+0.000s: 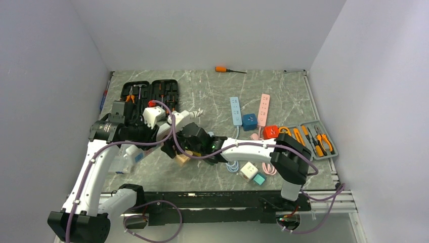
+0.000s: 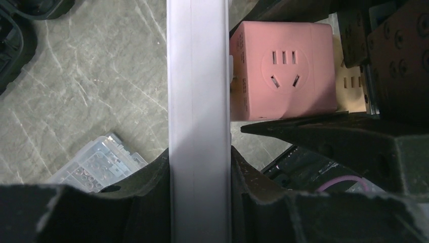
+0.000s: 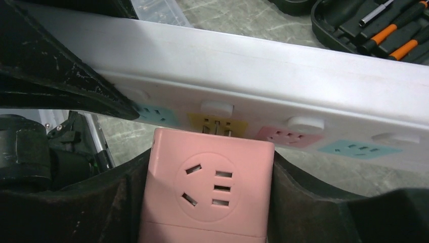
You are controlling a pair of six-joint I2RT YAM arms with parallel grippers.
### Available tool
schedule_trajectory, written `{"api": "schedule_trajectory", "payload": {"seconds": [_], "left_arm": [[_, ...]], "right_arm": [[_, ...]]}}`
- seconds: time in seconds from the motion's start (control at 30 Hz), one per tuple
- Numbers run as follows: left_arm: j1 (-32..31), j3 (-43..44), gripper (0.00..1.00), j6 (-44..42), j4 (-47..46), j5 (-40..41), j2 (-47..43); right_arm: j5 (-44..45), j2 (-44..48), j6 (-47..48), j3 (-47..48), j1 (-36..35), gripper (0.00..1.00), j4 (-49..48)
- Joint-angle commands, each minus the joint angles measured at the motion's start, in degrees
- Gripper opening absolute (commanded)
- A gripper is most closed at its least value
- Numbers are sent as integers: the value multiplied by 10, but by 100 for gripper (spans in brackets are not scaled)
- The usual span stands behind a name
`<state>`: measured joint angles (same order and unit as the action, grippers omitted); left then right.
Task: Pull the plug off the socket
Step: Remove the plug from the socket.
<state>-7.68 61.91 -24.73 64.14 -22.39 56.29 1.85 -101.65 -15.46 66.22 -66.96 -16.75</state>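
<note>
A long white power strip (image 2: 198, 101) with coloured sockets is held above the table. My left gripper (image 2: 200, 172) is shut on it across its width. A pink cube plug (image 3: 207, 187) sits at the strip's yellow socket (image 3: 217, 121). Its metal prongs (image 3: 217, 130) show in a small gap between cube and strip. My right gripper (image 3: 207, 202) is shut on the pink cube's sides. In the top view the two grippers meet left of centre, the left (image 1: 152, 132) on the strip (image 1: 174, 120) and the right (image 1: 186, 151) on the cube (image 1: 182, 160). The cube also shows in the left wrist view (image 2: 283, 71).
An open black tool case (image 1: 149, 93) lies behind the left arm. A clear plastic box (image 2: 96, 164) lies below the strip. A blue strip (image 1: 236, 110), a pink strip (image 1: 263, 109), blue (image 1: 249, 121), red (image 1: 270, 131) and white (image 1: 248, 170) cubes and a grey pliers tray (image 1: 311, 139) are on the right.
</note>
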Motion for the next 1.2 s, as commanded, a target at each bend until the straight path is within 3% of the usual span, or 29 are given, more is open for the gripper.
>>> {"api": "schedule_trajectory", "payload": {"seconds": [0.0,0.2,0.33,0.97,1.17], "left_arm": [[-2,28,0,8,-44,-72,-21],[-2,23,0,3,-50,-60,-19],[-2,8,0,-8,-66,-33,-21],[-2,-96,0,-66,-155,103,-7],[-3,-122,0,-68,-202,181,3]], "right_arm": [[-12,-15,4,33,-4,52,3],[-15,-10,5,27,-4,14,18],[-26,1,8,7,-4,1,26],[-61,53,61,-118,-32,0,69],[-51,72,63,-136,-33,0,83]]}}
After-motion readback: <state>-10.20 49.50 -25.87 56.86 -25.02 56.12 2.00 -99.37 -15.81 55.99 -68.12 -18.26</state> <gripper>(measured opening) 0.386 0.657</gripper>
